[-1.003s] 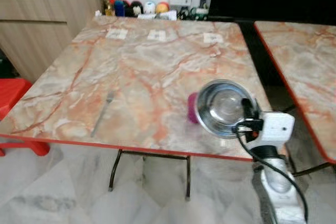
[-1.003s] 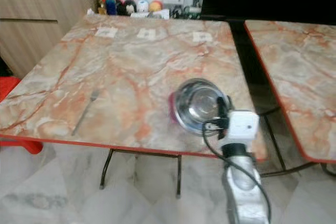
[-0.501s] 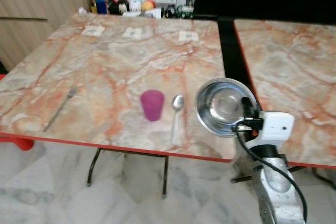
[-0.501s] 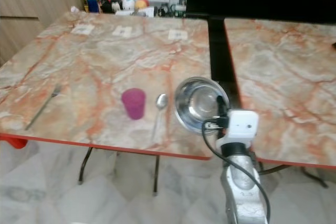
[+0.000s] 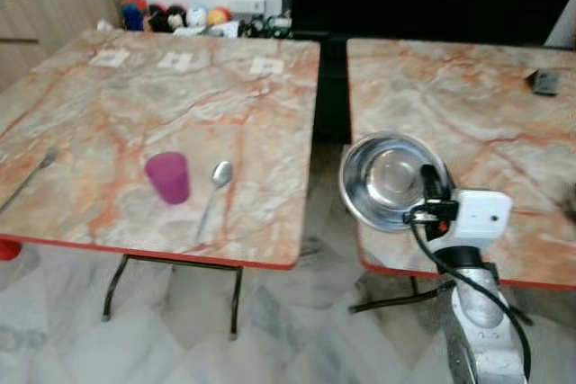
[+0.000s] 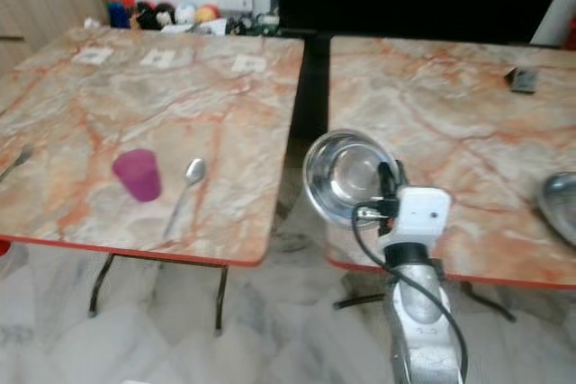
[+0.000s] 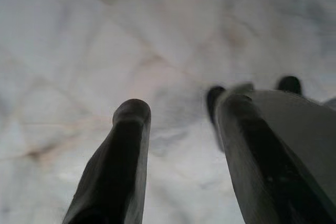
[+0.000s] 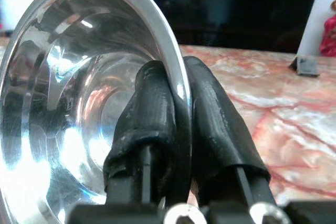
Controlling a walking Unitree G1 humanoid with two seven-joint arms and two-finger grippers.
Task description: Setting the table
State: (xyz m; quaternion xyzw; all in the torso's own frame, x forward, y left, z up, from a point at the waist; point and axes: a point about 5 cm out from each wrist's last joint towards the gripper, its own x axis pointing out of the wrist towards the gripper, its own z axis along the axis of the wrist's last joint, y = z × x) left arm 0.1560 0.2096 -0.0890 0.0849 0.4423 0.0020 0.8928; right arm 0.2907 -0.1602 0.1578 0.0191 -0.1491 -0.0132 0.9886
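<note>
The right gripper is clamped on the rim of a steel bowl, one black finger inside the rim and one outside (the right wrist view shows the rim pinched between them). The bowl is held tilted, its open side facing the head camera, above the gap between two marble-patterned tables and over the near left corner of the right-hand table. The silver right arm rises from the lower edge of the eye views, with a white wrist camera housing and a black cable looped beside it.

On the left-hand table a purple cup stands upright near the front edge. A spoon lies just beside it on the right, bowl end pointing away from the robot. A fork lies well apart, at the far left edge of the view. Three small paper cards lie in a row toward the back of this table.

On the right-hand table a small dark object rests near the far right, and part of another metal dish shows at the right edge.

The left gripper hangs over the pale tiled floor, its fingers apart and holding nothing.
</note>
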